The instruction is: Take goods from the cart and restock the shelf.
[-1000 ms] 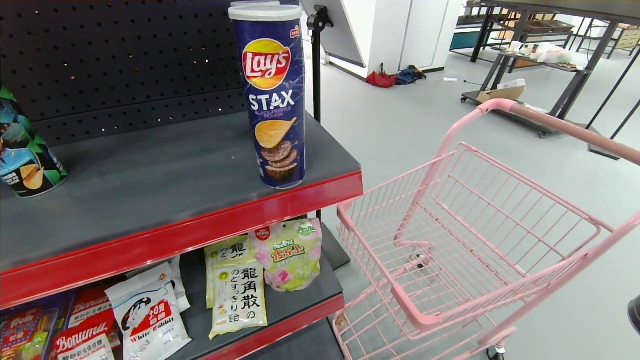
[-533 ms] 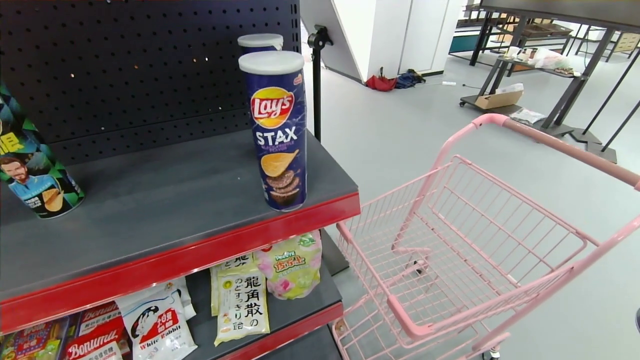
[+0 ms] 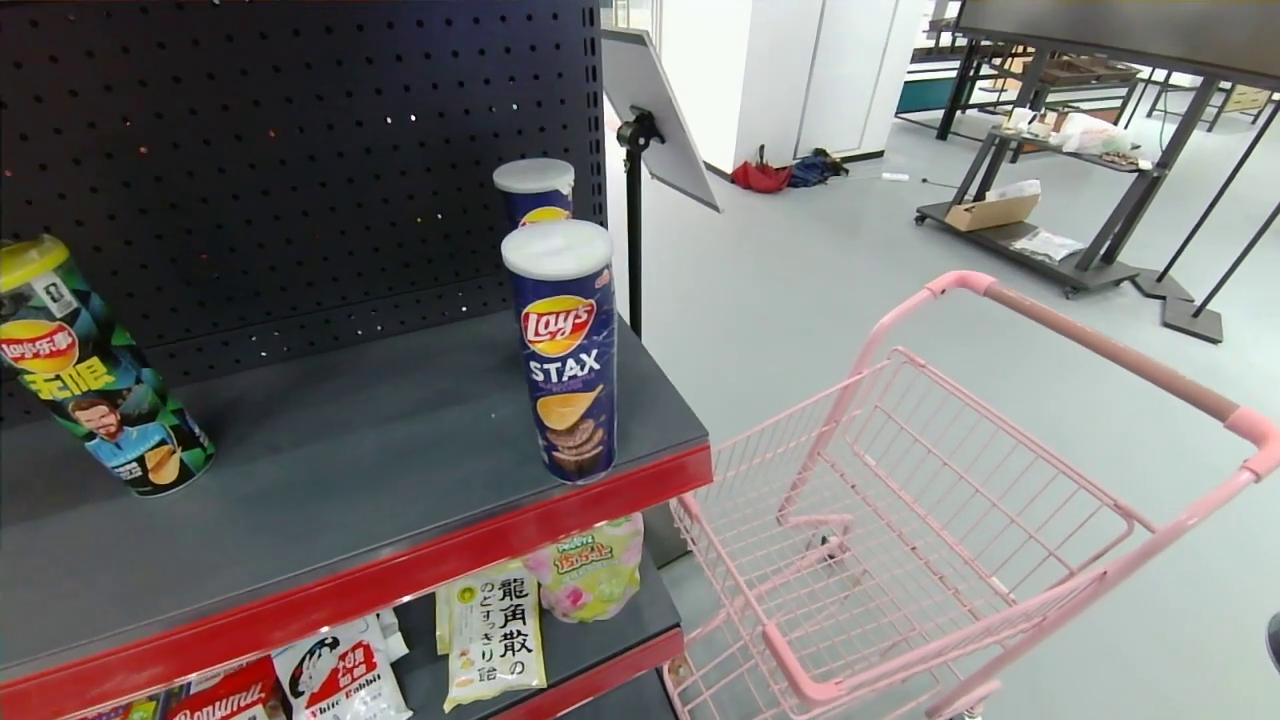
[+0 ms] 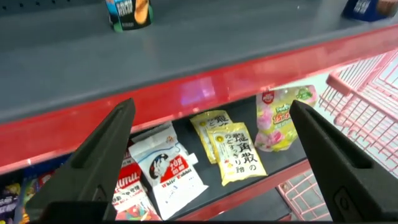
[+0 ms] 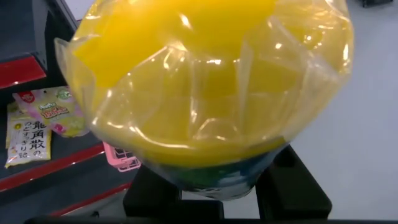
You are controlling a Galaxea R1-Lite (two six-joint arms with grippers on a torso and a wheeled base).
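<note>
Right gripper [image 5: 230, 190] is pinching the can [image 5: 211, 87] between its dark fingers, low on the body; the can's yellow lid is facing the wrist camera. The can is hanging in the air, with a lower corner of the shelf [image 3: 350, 430] and a pink bit of the cart [image 3: 950, 480] showing just behind it. Left gripper [image 4: 211, 104] is hovering in front of the shelf's red front edge, fingers spread wide, holding nothing. On the top board a blue can [image 3: 565, 350] is standing upright at the front edge, near the end beside the cart. A second blue can [image 3: 535, 190] is standing behind it against the pegboard [image 3: 300, 150]. A green can [image 3: 100, 370] is standing upright well apart from both, toward the other end. On the lower board [image 4: 261, 186] yellow packets [image 4: 233, 149], a pink-green pouch [image 4: 277, 118] and a white packet [image 4: 165, 168] are lying flat, side by side. The cart is standing just beside the shelf's end.
</note>
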